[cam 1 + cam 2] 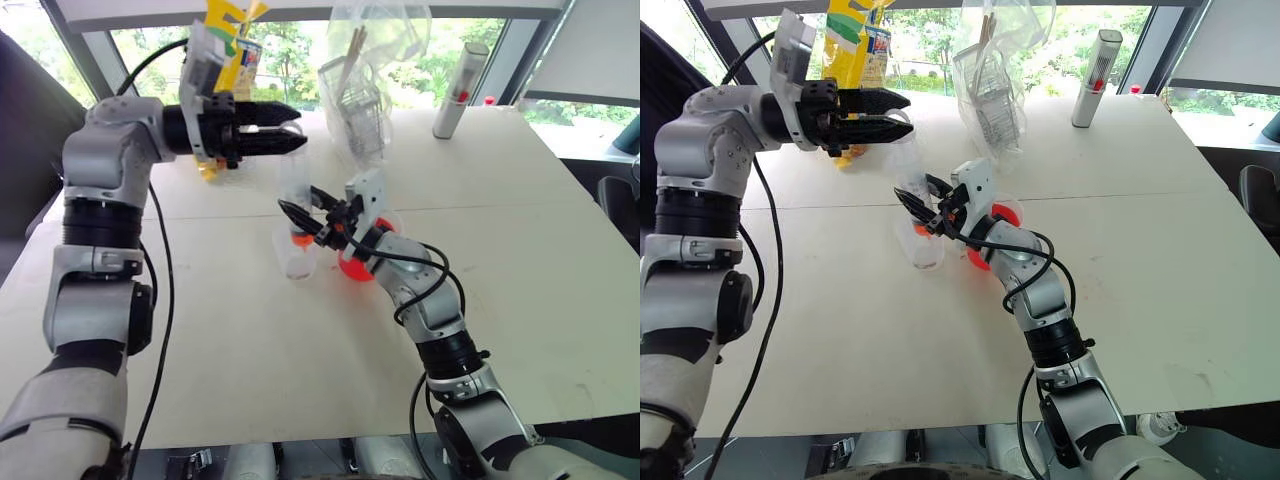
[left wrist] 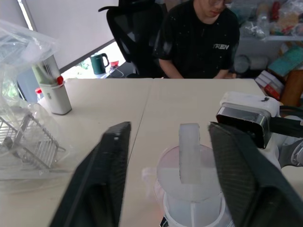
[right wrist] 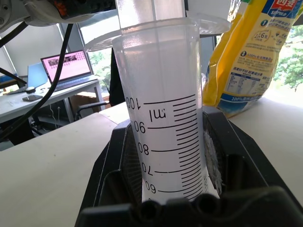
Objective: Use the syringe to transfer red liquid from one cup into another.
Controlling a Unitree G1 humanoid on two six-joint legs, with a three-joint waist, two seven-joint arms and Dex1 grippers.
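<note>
The right pincer (image 1: 305,222) clamps the barrel of the syringe (image 1: 296,195), holding it upright over the small clear cup (image 1: 296,255) on the desk (image 1: 520,260), the red-stained tip down inside the cup. The left pincer (image 1: 290,130), level and pointing across, has its fingers (image 2: 106,170) spread on either side of the plunger top (not touching it). The red beaker (image 1: 355,262) stands just behind the right wrist. A silver cylinder (image 1: 458,90) stands far back.
</note>
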